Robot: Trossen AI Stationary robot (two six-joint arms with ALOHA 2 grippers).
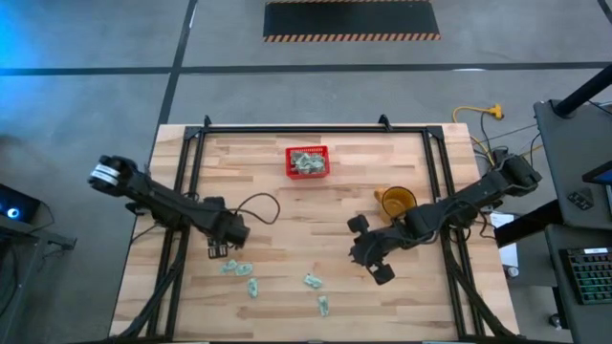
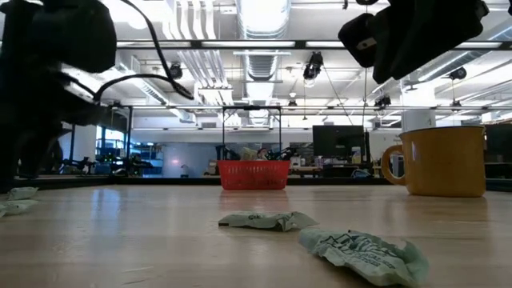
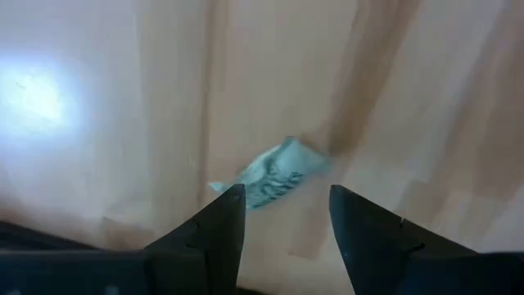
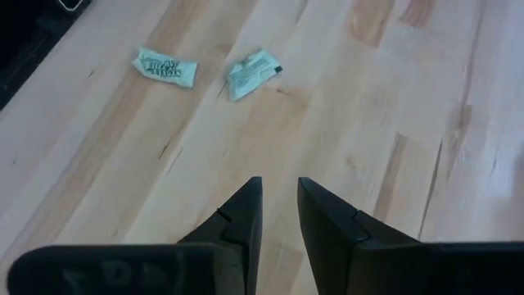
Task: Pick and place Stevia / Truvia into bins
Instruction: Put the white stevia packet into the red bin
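Several pale green and white Stevia sachets lie flat on the wooden table near its near edge (image 1: 229, 268) (image 1: 252, 287) (image 1: 312, 281) (image 1: 323, 306). More sachets fill the small red basket (image 1: 307, 161) near the far edge, which also shows in the low view (image 2: 254, 174). My left gripper (image 1: 218, 251) hovers open just above the leftmost sachets. In its wrist view, one sachet (image 3: 274, 176) lies just beyond the open gripper (image 3: 286, 197), untouched. My right gripper (image 1: 378, 270) hangs over bare table with a narrow gap between its fingers (image 4: 278, 201). Two sachets (image 4: 167, 66) (image 4: 252, 72) lie ahead of it.
A yellow mug (image 1: 395, 201) stands on the table's right half, close behind my right arm, and is large in the low view (image 2: 440, 160). Black frame rails run along the table's left, right and far sides (image 1: 306, 129). Bare wood lies between the basket and the loose sachets.
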